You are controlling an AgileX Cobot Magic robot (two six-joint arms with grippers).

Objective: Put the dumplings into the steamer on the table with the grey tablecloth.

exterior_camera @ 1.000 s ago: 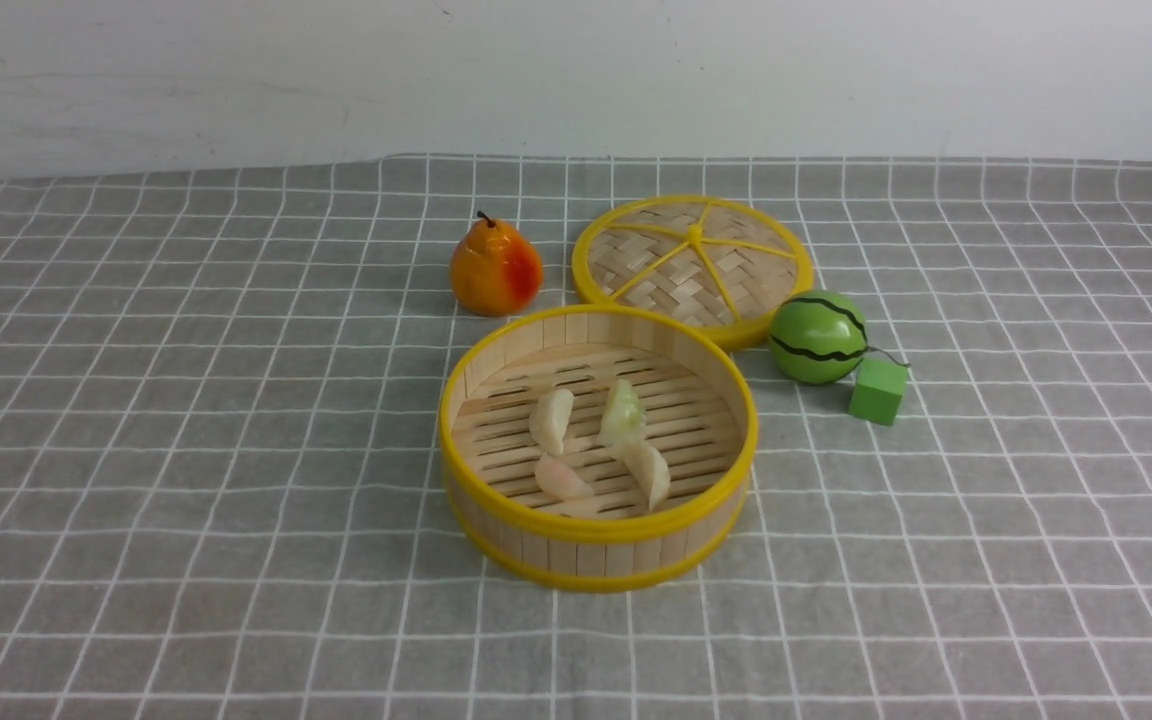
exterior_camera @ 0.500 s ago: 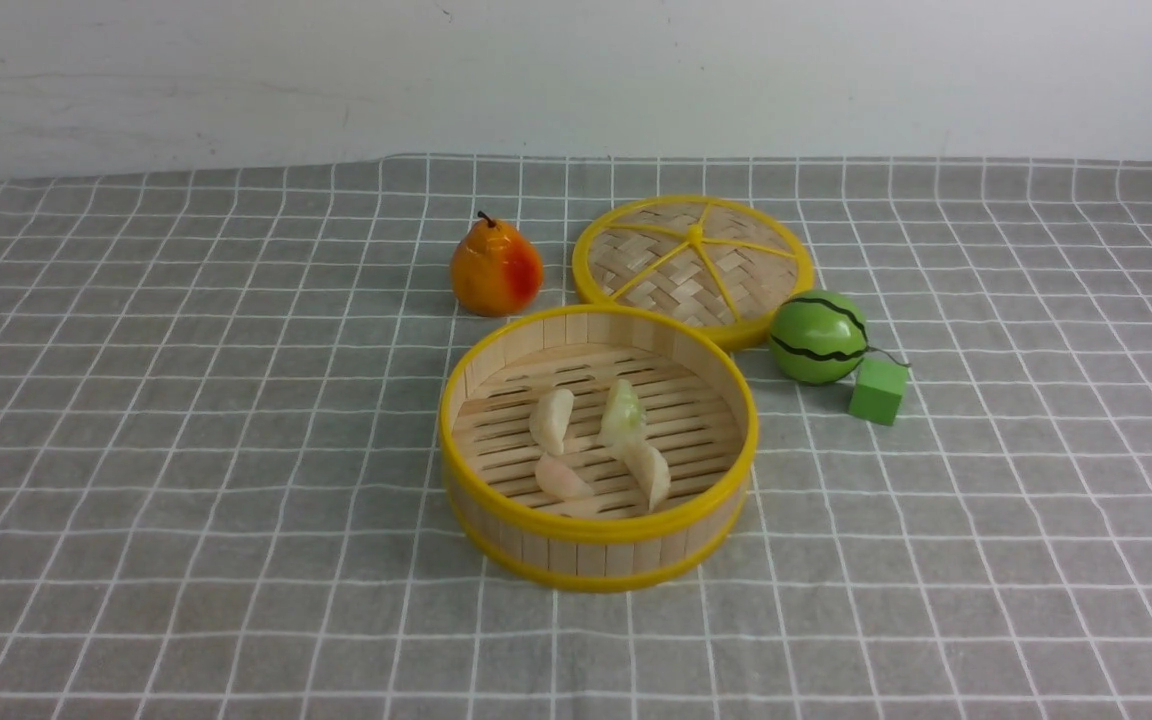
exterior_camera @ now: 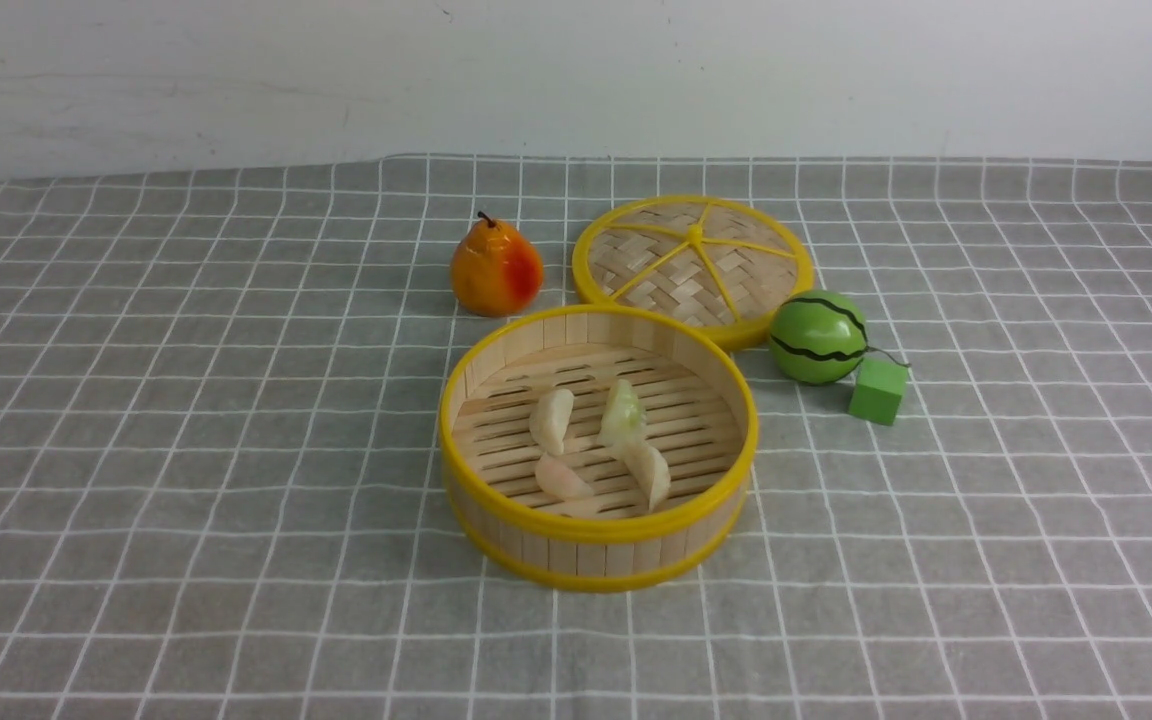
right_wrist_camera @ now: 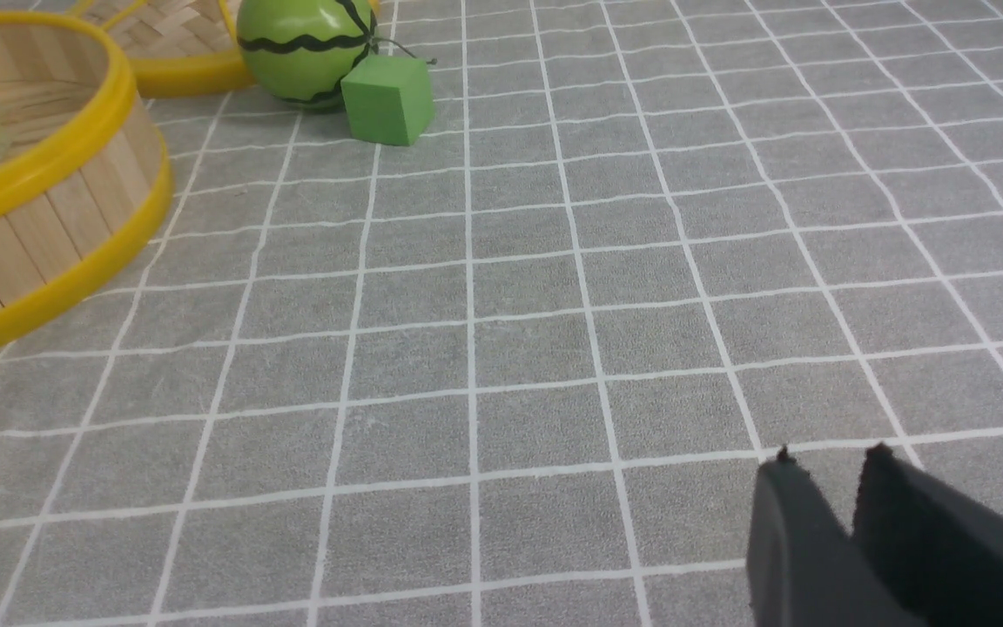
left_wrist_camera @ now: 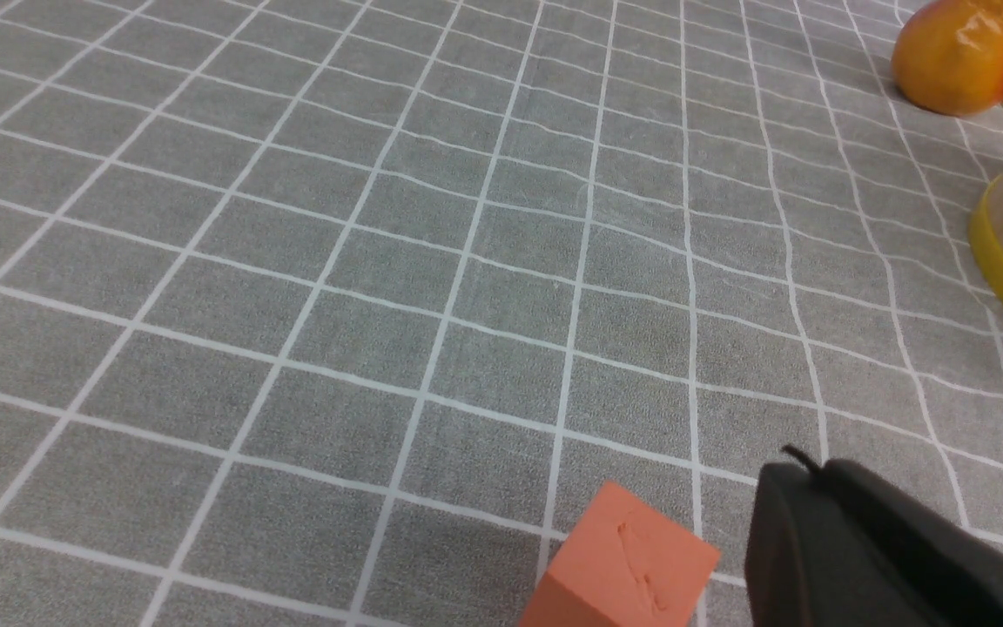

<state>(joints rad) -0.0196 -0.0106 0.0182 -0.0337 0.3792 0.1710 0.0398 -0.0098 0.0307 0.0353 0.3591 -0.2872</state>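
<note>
1. Where the grey tablecloth (exterior_camera: 186, 480) with its white grid covers the tabletop (exterior_camera: 1036, 600), the steamer (exterior_camera: 596, 545) sits near the middle of the front view.
2. All four dumplings lie inside the steamer on its slatted floor: a cream-white dumpling (exterior_camera: 551, 420) at 10 o'clock, the pale green dumpling (exterior_camera: 623, 412) at 1 o'clock, the pale pink dumpling (exterior_camera: 562, 478) at 7 o'clock, and a second cream-white dumpling (exterior_camera: 650, 472) at 5 o'clock.
3. From the steamer, an orange pear (exterior_camera: 495, 267) stands at 11 o'clock, and the flat woven lid (exterior_camera: 693, 266) lies at 1 o'clock, just behind the steamer's far rim.
4. At 2 o'clock sits a green striped ball (exterior_camera: 819, 337) with a green cube (exterior_camera: 878, 390) just beside it.
5. Neither arm shows in the front view.
6. In the left wrist view, the left claw (left_wrist_camera: 824, 488) has its tips together, empty, above the cloth next to an orange cube (left_wrist_camera: 623, 570).
7. In the right wrist view, the right claw (right_wrist_camera: 828, 479) has its tips slightly apart, holding nothing.
</note>
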